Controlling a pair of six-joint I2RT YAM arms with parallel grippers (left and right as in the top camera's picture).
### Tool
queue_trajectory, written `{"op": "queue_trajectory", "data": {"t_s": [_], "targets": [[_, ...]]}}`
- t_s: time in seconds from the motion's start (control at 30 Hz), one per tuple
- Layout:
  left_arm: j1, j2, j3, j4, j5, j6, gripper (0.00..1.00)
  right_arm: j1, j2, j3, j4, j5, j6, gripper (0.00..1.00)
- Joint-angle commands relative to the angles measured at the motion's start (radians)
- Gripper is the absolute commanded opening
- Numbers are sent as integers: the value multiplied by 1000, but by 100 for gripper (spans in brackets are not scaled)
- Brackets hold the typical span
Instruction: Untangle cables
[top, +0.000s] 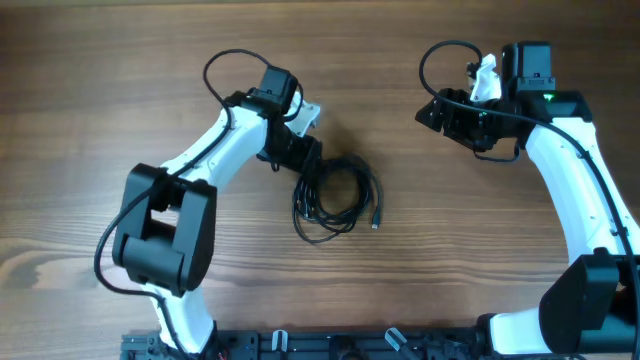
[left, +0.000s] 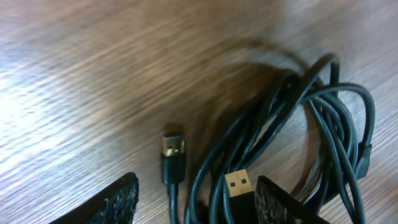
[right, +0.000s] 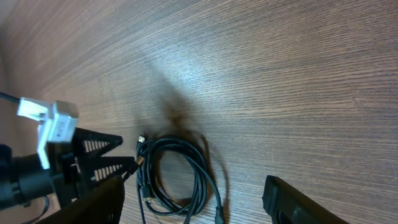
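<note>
The cables (top: 335, 197) lie as one loose black coil on the wooden table, with a silvery plug (top: 377, 222) trailing at its right. My left gripper (top: 300, 157) is low over the coil's upper left edge. In the left wrist view its fingers (left: 196, 202) are open and straddle several strands (left: 323, 124), a silver-tipped plug (left: 173, 148) and a gold-tipped plug (left: 236, 183) that lies next to the right finger. My right gripper (top: 440, 110) is open and empty, well off to the upper right of the coil. The right wrist view shows its fingers (right: 196, 202) wide apart, high above the coil (right: 180, 174).
The wooden table (top: 120, 80) bears nothing else. The thick black wires of the arms loop above each wrist (top: 225, 65). The arm bases stand along the front edge (top: 330, 345). My left gripper also shows in the right wrist view (right: 93, 158).
</note>
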Motion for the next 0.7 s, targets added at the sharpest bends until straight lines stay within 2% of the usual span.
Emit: {"op": "queue_trajectory", "data": {"t_s": [0.0, 0.17, 0.27, 0.3, 0.33, 0.53, 0.57, 0.6, 0.63, 0.67], "targets": [[-11, 43, 7, 0, 20, 38, 62, 4, 15, 3, 1, 10, -21, 73], [-26, 60, 6, -3, 21, 47, 60, 4, 15, 3, 2, 10, -21, 73], [-36, 89, 5, 2, 3, 64, 52, 4, 15, 3, -2, 10, -21, 73], [-35, 100, 5, 6, -21, 63, 43, 4, 15, 3, -5, 10, -21, 73], [-35, 107, 5, 11, -41, 63, 40, 4, 15, 3, -7, 9, -24, 73], [-48, 138, 5, 35, -43, 54, 34, 4, 15, 3, -16, 9, -37, 73], [-55, 143, 5, 36, -43, 52, 29, 4, 15, 3, -16, 9, -37, 74], [-64, 144, 5, 35, -40, 51, 9, 4, 15, 3, -15, 4, -39, 74], [-68, 144, 6, 38, -40, 38, 4, 4, 15, 3, -14, -2, -39, 74], [-69, 138, 8, 41, -40, 27, 4, 5, 15, 3, -10, -14, -40, 73]]}}
